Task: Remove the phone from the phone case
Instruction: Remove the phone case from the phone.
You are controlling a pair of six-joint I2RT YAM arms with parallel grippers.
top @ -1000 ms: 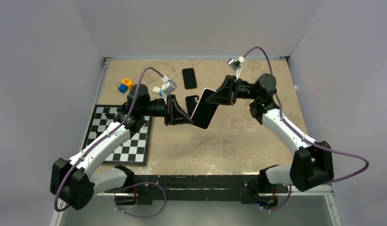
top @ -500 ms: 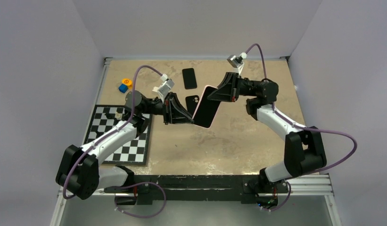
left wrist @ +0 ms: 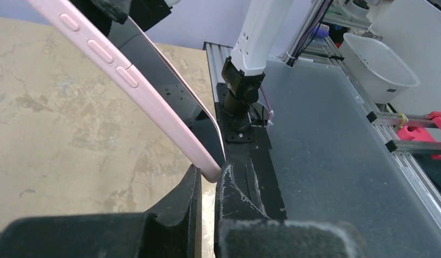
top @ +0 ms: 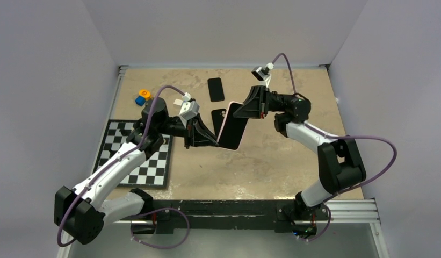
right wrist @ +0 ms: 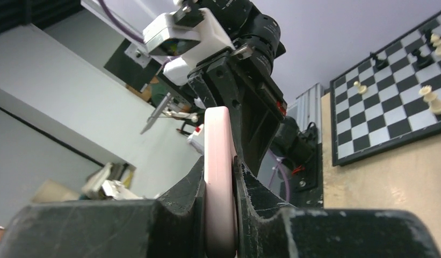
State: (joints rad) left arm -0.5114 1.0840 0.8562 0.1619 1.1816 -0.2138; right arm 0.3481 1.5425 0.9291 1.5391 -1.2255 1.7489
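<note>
As L claw (top: 216,141), R claw (top: 238,111) clamp it, pink-cased phone (top: 232,128) tilts.

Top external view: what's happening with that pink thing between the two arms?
Both arms hold a phone in its pink phone case up above the table. The left gripper is shut on its lower corner, the right gripper on its upper end. The phone is not out of the case yet.
</note>
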